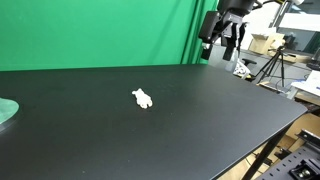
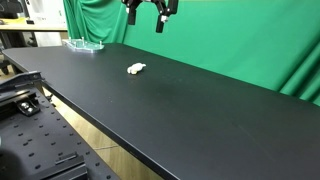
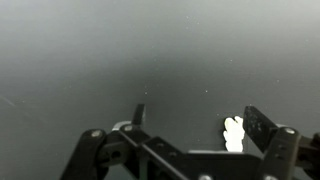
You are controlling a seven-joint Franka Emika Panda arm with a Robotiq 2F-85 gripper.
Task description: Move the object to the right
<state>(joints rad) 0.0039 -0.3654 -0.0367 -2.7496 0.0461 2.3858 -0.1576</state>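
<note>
Over bench: my fingers hang high over the middle, spread wide, holding nothing.
object: lies mid-bench, alone, well below me.
handling: looks feather-light, probably soft and crumpled, may skid. I'd pinch across its narrow middle.
writing: none readable anywhere.

The tool is cropped by the top edge in both exterior views. A pale green disc is cut off at the frame's side. The white object is too small to identify.
</note>
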